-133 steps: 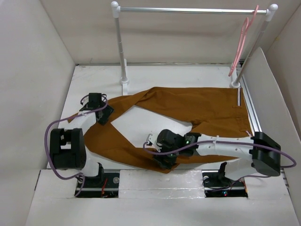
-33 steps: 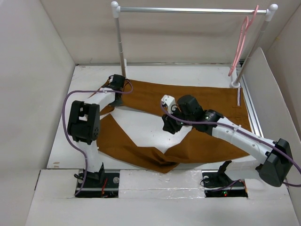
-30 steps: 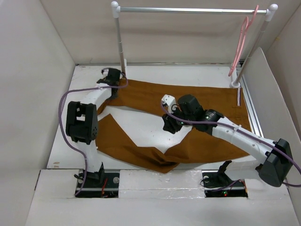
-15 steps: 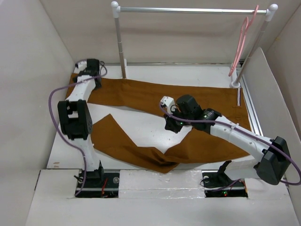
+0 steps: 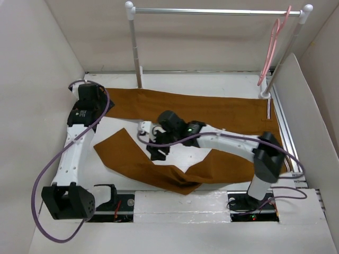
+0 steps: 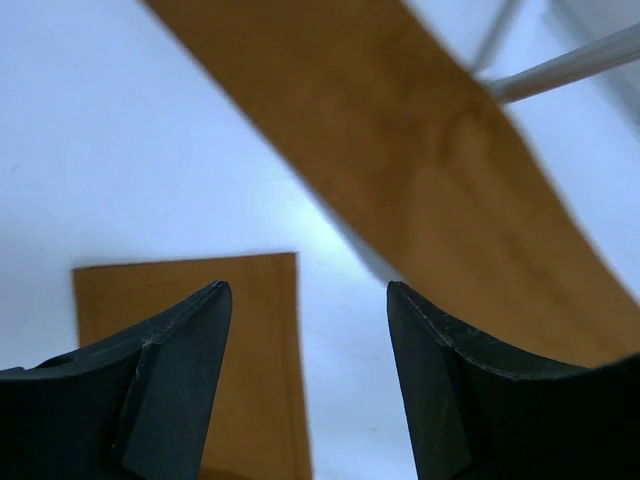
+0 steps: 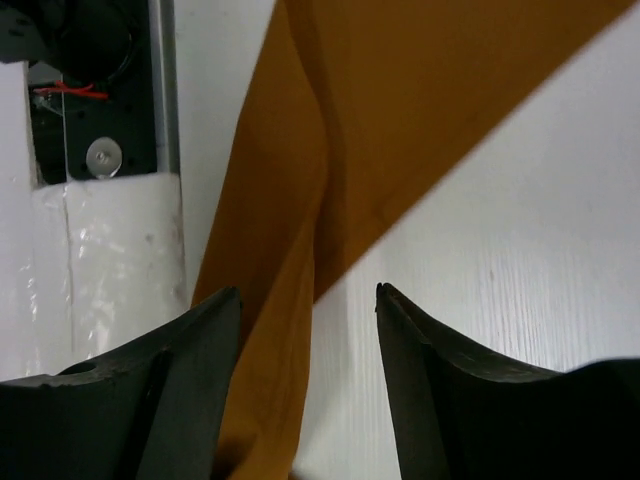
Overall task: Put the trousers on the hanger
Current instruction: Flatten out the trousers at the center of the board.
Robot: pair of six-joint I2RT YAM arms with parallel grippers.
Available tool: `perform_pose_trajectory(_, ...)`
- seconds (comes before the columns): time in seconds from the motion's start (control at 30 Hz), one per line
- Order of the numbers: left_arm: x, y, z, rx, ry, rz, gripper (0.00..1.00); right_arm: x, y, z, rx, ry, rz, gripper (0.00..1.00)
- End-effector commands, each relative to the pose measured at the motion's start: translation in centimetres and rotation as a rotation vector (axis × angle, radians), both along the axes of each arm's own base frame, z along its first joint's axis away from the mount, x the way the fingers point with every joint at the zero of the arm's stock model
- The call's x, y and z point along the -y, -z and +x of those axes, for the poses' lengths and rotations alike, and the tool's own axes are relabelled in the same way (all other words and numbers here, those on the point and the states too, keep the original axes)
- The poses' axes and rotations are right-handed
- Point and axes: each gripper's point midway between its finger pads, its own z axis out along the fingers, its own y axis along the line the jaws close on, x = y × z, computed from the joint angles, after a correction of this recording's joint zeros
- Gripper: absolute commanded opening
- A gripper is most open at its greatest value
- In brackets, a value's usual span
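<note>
Both were spread and empty, I saw: left gripper and right gripper hovered over the flat trousers; the hanger hung well beyond them on the rail.

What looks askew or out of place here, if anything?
The trousers lie splayed: the far leg runs straight, the near leg kinks sharply midway. Nothing looks damaged. The hanger hangs tilted at the rail's right end.

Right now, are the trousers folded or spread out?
Spread out: the trousers lie flat on the table, the two legs apart in a V, white surface showing between them.
</note>
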Motion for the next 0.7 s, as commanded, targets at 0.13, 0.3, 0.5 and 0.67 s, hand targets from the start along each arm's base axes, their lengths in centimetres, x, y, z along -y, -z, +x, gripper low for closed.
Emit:
perform_pose_trajectory(0.13,1.2,-11.7,0.2,0.310,0.046,-0.046,0.59,-9.2,4.8,-2.1,0.008,-0.221,-0.045,0.66)
perform_pose_trajectory(0.3,1.4,-12.9,0.0,0.342,0.057,-0.050,0.59,-11.4,8.2,-2.2,-0.022,-0.225,-0.107,0.68)
perform_pose_trajectory(0.5,2.0,-13.0,-0.3,0.352,0.096,-0.054,0.58,-13.7,11.1,-1.1,-0.043,-0.205,-0.136,0.68)
perform_pose_trajectory(0.67,1.5,-12.0,-0.8,0.316,0.090,-0.023,0.57,-13.8,11.0,-2.6,-0.072,-0.222,-0.123,0.17)
